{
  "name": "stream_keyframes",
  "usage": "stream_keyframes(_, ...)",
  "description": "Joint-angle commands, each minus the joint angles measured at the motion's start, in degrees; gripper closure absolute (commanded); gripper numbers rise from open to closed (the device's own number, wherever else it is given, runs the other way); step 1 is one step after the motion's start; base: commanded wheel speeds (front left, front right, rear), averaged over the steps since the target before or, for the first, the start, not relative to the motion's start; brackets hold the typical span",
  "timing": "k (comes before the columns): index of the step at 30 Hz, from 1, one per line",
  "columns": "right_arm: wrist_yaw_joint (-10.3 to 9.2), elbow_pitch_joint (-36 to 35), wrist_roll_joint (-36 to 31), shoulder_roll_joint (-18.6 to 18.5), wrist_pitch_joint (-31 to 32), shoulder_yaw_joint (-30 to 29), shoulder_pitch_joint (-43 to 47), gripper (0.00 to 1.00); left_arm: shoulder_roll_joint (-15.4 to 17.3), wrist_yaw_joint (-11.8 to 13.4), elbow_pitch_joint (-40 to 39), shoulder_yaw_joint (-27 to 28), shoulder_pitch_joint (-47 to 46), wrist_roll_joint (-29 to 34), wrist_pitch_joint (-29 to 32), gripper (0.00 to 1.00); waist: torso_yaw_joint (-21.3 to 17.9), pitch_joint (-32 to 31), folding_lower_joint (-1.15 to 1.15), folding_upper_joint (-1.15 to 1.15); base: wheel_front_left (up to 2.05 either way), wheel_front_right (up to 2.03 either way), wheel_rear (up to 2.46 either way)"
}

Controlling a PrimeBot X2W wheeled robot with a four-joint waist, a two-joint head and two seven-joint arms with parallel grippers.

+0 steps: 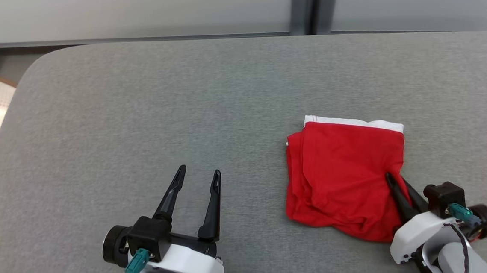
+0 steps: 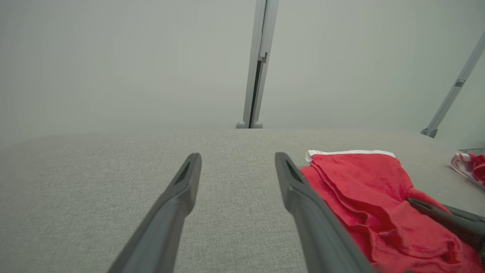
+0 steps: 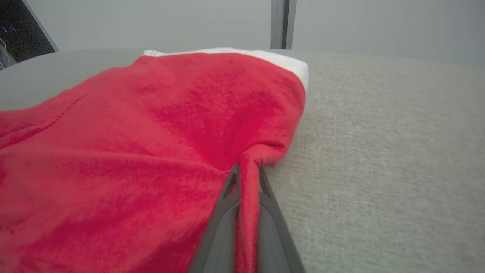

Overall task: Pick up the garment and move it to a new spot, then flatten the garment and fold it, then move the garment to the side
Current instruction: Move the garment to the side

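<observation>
Grey cloth-covered table [image 1: 139, 118], seen from the head, with the task's thing on its right half. The red garment [image 1: 344, 172] lies as a compact, roughly square packet of stacked layers. Its white waistband runs along the far edge and its loose layered edges face left and near. Judged from this shape, flattening and folding look done; what seems left is carrying the packet to the side, and it has not yet been lifted off the table.

Left gripper [image 1: 199, 170]: at the near left, well apart from the garment, fingers spread wide and holding nothing. In its wrist view the garment [image 2: 363, 185] lies to the right of the spread left gripper [image 2: 238, 155].

Right gripper [image 1: 394, 179]: at the garment's near right corner, fingers drawn together on a thin ridge of red cloth. The right wrist view shows that ridge pinched inside the right gripper [image 3: 248, 170], the rest of the garment [image 3: 170, 132] spreading left and far from it.
</observation>
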Motion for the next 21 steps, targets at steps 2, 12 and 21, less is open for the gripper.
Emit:
stream_keyframes(2, -0.04, -0.44, -3.73, -1.74, -0.51, 1.38, -1.31, 1.0, 0.21, 0.12, -0.23, 0.33, -0.52, 0.71, -0.25, 0.0, -2.74, -0.71, 0.0, 0.0, 0.0, 0.0, 0.0)
stream_keyframes(12, -0.06, -7.44, -11.0, -11.5, -0.6, 11.59, -5.27, 1.0, 0.2, -0.32, -1.31, -1.55, -1.95, 1.63, -0.25, 0.0, -14.55, -0.35, 0.0, 0.0, 0.0, 0.0, 0.0)
stream_keyframes(21, -0.09, -11.82, -6.04, -26.88, -0.62, 19.8, -12.87, 1.0, 0.25, -1.58, -1.46, -2.42, -6.45, 4.33, -0.25, 0.0, -23.18, 5.82, 0.0, 0.0, 0.0, 0.0, 0.0)
